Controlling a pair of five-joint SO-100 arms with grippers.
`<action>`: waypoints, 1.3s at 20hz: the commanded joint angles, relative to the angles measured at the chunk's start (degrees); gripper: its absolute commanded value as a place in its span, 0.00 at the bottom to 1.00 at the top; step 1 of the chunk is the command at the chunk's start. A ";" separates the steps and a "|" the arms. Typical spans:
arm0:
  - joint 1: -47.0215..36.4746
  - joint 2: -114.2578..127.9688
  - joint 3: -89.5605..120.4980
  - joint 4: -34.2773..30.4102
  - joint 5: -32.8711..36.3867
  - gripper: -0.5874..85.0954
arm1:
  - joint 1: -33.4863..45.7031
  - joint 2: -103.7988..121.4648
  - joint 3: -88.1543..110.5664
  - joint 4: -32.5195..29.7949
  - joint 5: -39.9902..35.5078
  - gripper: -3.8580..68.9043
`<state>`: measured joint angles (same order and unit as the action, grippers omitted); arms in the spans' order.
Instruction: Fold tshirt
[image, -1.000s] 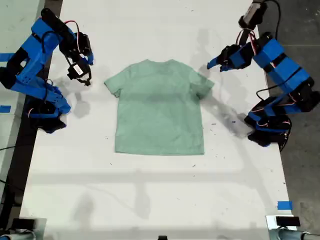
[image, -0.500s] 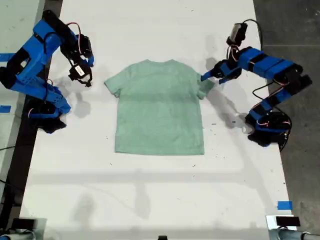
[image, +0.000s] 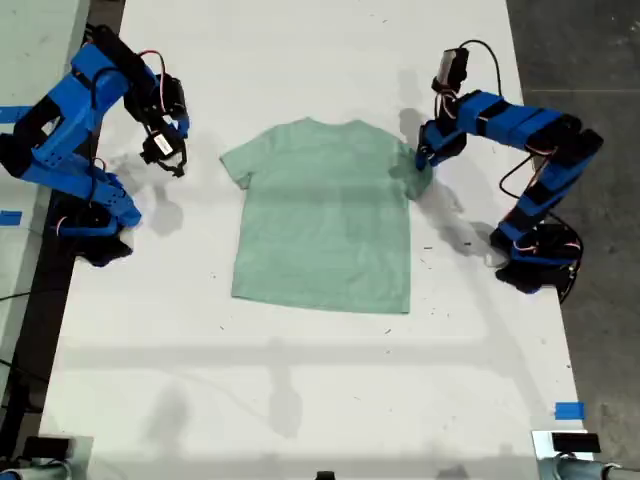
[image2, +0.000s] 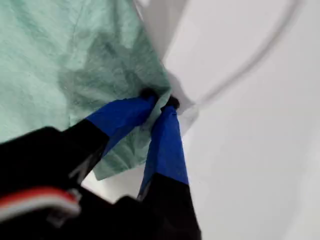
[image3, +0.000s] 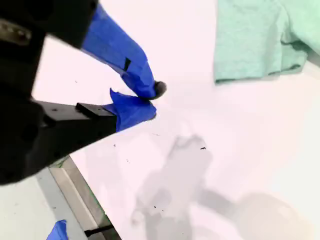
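The tshirt lies flat mid-table. My first gripper pinches its sleeve at the shirt's 2 o'clock (cloth bunched between the fingers). My second gripper hangs at 10 o'clock, fingers pressed together, clear of the cloth.

Both arms are bright blue plastic links with black servo blocks and thin red and black cables, while my first gripper carries blue, dark-tipped fingers.

Tshirt mid-table — my first gripper at its exterior-view-right sleeve, my second gripper apart, exterior-view left
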<state>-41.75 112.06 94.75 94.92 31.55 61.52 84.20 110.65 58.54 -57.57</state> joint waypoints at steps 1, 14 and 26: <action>1.05 0.79 -0.26 -0.62 0.09 0.02 | -0.35 3.60 -2.64 4.66 0.44 0.04; 3.25 0.44 0.35 -1.93 -0.97 0.02 | -19.34 6.68 -35.77 20.57 16.61 0.04; 4.92 2.11 0.00 -1.49 -2.46 0.13 | -24.26 -20.65 -48.69 7.03 21.27 0.42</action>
<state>-37.97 112.06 95.45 93.60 29.88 36.91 61.00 66.36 65.74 -35.16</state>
